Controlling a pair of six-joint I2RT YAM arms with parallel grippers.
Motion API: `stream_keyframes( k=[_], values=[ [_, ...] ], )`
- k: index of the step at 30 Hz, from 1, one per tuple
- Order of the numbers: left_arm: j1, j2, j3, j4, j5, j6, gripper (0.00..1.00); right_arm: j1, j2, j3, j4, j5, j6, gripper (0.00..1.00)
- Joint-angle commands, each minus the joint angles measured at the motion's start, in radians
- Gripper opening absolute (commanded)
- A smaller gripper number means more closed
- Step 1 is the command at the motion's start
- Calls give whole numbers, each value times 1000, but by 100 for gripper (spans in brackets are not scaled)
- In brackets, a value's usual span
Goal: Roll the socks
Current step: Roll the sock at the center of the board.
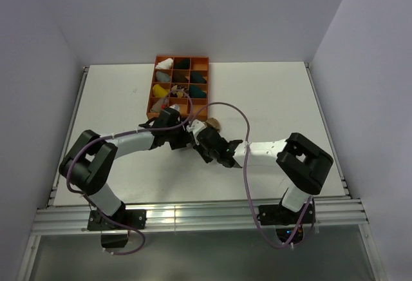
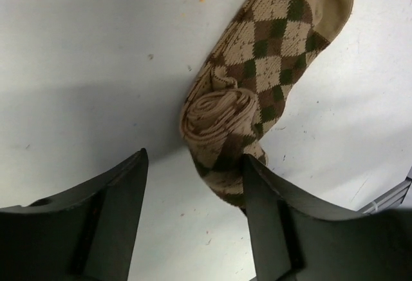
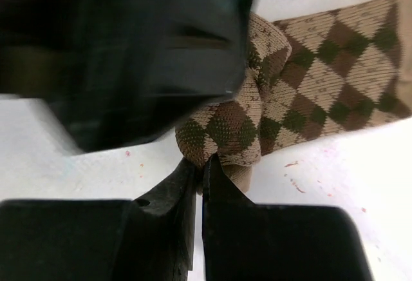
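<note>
Status on socks [image 2: 257, 68]: they lie on the counter [image 1: 290, 100], just in front of the orange tray [image 1: 201, 58], argyle one outermost, toe end [image 2: 335, 10] pointing away from me. Near end is wound into a tight roll [image 2: 215, 116]. A plain tan layer shows in the core (reads as the second sock, though its striped cuff isn't visible).

Right end effector [image 3: 201, 173]: fingers pressed together with a fold of argyle fabric nipped at the tips, at the lower edge of the roll. My read on why: pin the wound part so it can't spring loose while the other side gets a grip.

Left end effector [image 2: 194, 162]: jaws spread wide, nothing in them, hovering over the roll. Roll sits off-centre, touching or nearly touching one finger [image 2: 270, 210] and well apart from the other. The wide stance suits straddling the roll before closing.

Both wrists crowd the same spot (left housing fills much of the right wrist view, blurred), so clearance looks thin.

Progress estimate: under halfway, since most of the foot length is not yet rolled. Next move needs left to centre on the roll, close, and turn it toward the toe while right lets go in sync. Risk: if right lets go too early, the roll relaxes.
</note>
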State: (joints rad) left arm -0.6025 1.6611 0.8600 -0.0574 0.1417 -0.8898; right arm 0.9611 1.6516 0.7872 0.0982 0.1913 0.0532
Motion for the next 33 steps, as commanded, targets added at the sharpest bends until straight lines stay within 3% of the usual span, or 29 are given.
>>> stream_keyframes(
  k=[1, 13, 18, 24, 33],
  values=[
    [15, -81, -41, -33, -62, -11, 65, -47, -16, 46, -143, -277, 68, 0],
    [59, -312, -242, 122, -131, -81, 66, -237, 72, 119, -212, -809, 105, 0],
    [66, -282, -196, 111, -122, -28, 65, -252, 117, 171, -279, -825, 56, 0],
    [73, -85, -101, 132, -45, 15, 53, -252, 132, 182, -291, -819, 28, 0],
    [75, 83, 45, 107, -30, 109, 34, -252, 122, 188, -310, -857, -18, 0]
  ],
)
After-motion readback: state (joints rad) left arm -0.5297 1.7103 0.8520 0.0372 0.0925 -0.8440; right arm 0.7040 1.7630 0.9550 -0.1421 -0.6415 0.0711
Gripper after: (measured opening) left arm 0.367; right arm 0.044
